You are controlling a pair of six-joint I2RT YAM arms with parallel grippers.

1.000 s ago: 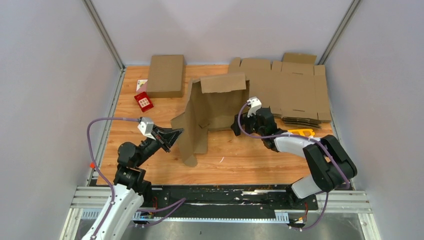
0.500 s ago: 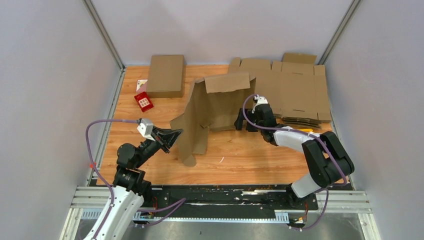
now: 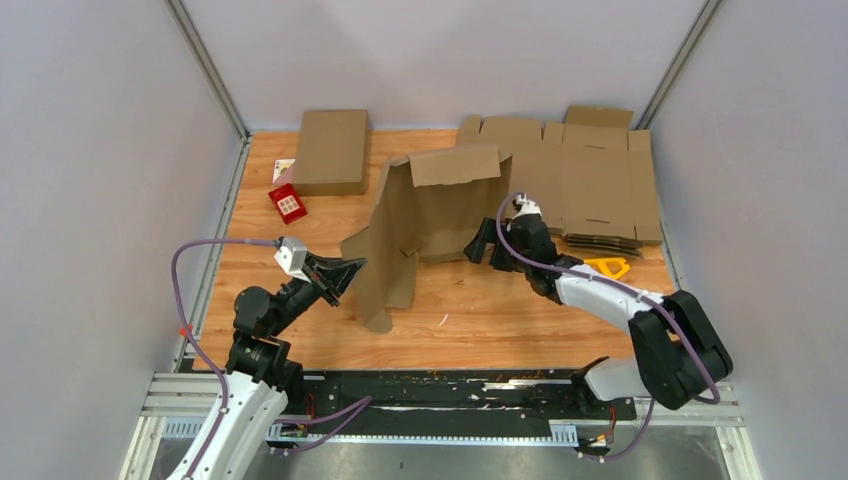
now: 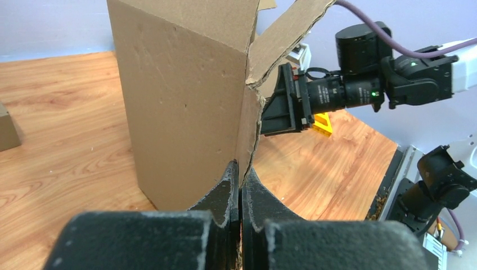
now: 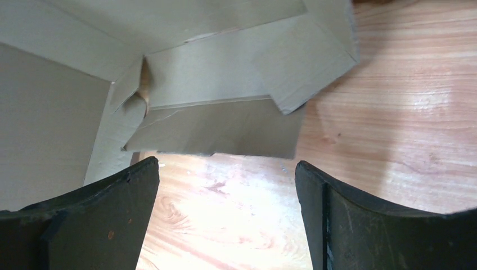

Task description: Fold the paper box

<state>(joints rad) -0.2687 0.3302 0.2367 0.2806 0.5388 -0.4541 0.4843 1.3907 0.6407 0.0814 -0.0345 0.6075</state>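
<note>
Starting at the left pincer (image 4: 241, 169): clenched hard on the paper box (image 4: 180, 95), nipping a thin, ragged cardboard edge at the bottom of an upright panel. Over at the right pincer (image 5: 225, 166): released, spread wide with only bare wood between the 2 fingers (image 5: 107, 219), touching no cardboard. Held low above the counter (image 3: 480, 320), just beside the box's right end and pointing at it.

Standing half-raised near the middle of the counter, between the 2 arms: back panel upright, a top flap leaning over, the left wing angling down toward the near-left, where the clenched pincer meets it.

Behind and to the right, lying flat: a pile of cardboard blanks (image 3: 590, 180), just behind the raised box. At the far left, a closed brown box (image 3: 332, 150), and just beside it a small red card (image 3: 288, 203). Near the right arm's wrist, on the wood, a yellow plastic piece (image 3: 606, 266).
</note>
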